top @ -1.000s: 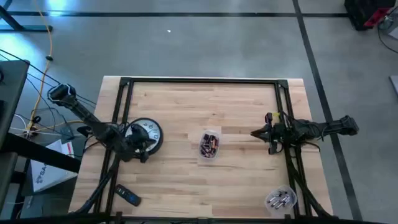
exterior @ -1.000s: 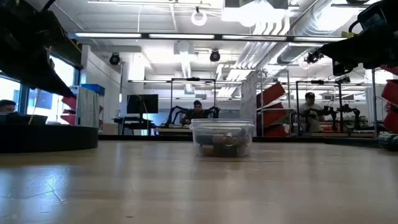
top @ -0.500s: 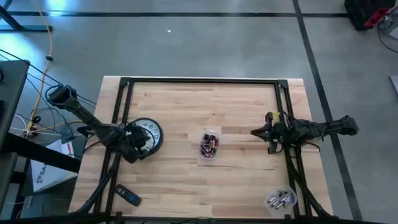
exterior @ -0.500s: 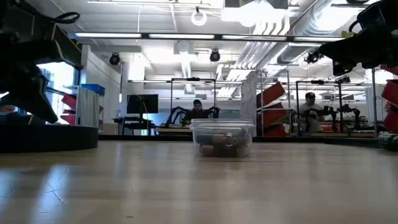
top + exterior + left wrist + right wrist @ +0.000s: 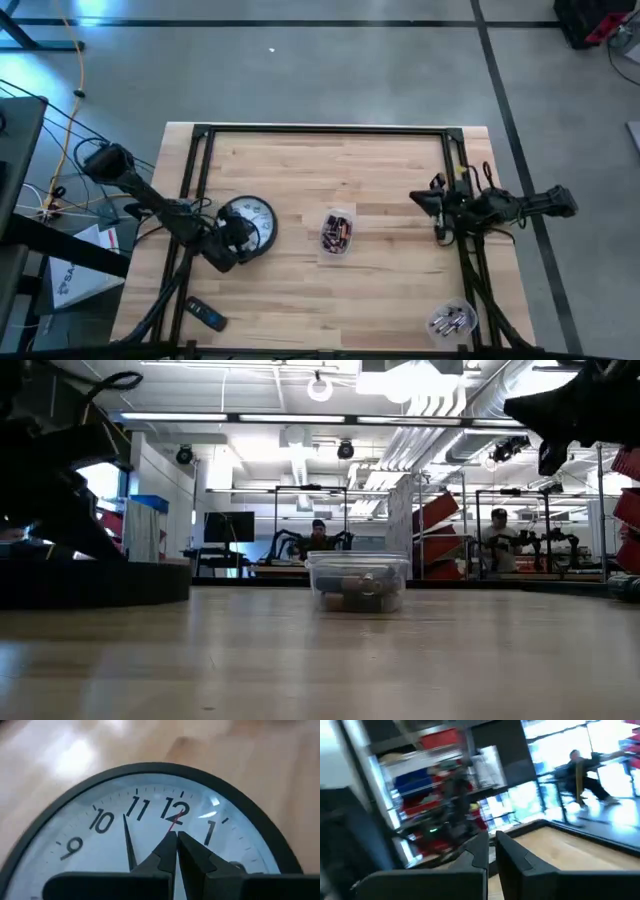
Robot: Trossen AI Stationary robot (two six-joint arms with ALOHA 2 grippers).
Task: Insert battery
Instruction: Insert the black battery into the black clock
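Pale wood planks make up the bench (image 5: 300, 290), and at its left side the left pincer (image 5: 232, 240) sits low over the clock (image 5: 250, 220), its fingers clenched nearly together with nothing between them, tips over the glass near the twelve in the left wrist view. The clock lies face up, so I judge the pincer is there to shift or turn it and expose the battery slot on the back. Just right of that pincer, near the bench's middle, stands a clear tub of batteries (image 5: 338, 234), untouched. Further right the right pincer (image 5: 418, 202) hangs above the bench, fingers close together and empty, already moving. Near it, at the front corner, a second tub (image 5: 451, 321) holds more cells.
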